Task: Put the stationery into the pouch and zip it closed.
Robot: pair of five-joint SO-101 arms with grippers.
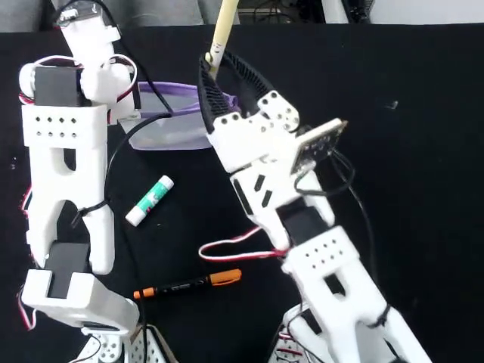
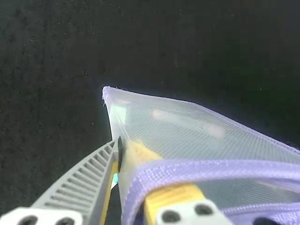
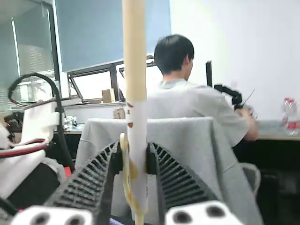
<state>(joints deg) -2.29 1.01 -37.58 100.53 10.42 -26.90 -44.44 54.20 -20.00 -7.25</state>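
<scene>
Right gripper (image 3: 134, 161): black ribbed jaws clamped on a long cream-coloured round stick (image 3: 134, 84), which stands upright. Most of its length rises above the grip and a short end shows below. It may be a pencil; the tip is unclear. In the high view this gripper (image 1: 214, 64) sits just beside the translucent mesh pouch with a purple zipper band (image 1: 170, 130).

Left gripper (image 2: 119, 152): closed on the pouch's rim near one corner. The grey ribbed finger (image 2: 89, 187) is outside and the yellow finger (image 2: 164, 192) is inside, seen through the mesh. The pouch is held up above the matte black table (image 1: 423, 151).

Back toward the arm bases, loose and well apart from both grippers, are a white glue stick with a green label (image 1: 149, 200) and a slim black pen with an orange cap (image 1: 189, 283).
</scene>
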